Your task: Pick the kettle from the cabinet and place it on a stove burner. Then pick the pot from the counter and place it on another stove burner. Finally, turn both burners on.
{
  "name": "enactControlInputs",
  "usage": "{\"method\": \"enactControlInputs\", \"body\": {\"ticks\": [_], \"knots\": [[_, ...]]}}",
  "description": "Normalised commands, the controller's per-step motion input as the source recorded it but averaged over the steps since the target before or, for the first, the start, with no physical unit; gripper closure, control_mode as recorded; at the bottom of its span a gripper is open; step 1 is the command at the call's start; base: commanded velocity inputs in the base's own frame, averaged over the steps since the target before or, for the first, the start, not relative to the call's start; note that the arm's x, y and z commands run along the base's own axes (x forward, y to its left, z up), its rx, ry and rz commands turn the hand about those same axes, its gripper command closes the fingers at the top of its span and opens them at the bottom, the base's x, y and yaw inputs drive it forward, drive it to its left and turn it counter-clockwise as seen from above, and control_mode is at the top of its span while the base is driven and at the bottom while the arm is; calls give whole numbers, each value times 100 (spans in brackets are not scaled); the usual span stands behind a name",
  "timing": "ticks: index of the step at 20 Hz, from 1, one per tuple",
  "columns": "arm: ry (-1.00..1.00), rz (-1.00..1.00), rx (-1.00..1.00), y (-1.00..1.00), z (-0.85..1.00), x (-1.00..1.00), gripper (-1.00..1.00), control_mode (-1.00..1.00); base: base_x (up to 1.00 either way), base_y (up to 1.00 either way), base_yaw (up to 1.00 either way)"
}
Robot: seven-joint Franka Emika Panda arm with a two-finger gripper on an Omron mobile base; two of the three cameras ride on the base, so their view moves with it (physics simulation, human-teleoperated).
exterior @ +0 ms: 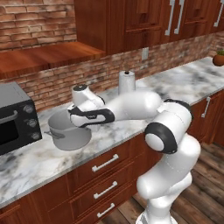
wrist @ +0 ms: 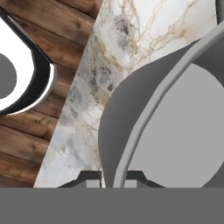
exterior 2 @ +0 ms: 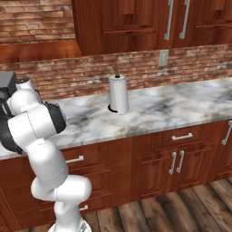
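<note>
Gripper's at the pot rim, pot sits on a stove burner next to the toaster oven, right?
Not quite. The pot sits on the marble counter, not a burner, as the left base view shows. It is beside the toaster oven, with the gripper at its rim.

A home kitchen: the gripper [wrist: 113, 178] hangs over a marble counter [exterior: 183, 85] carrying a pot [exterior: 68, 131], beside a toaster oven [exterior: 15, 118], with wooden cabinets [exterior 2: 136, 22] and a brick wall [exterior: 30, 22] above and beyond it.
</note>
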Motion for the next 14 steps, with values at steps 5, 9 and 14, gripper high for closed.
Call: {"method": "enactControlInputs", "body": {"ticks": [5,9,14], "knots": [[-2,-6,0,-21,35,-30,100,-100,0,0,0],[-3,-7,0,-23,37,-37,100,-100,0,0,0],[-2,-6,0,-23,47,-41,100,-100,0,0,0]]}}
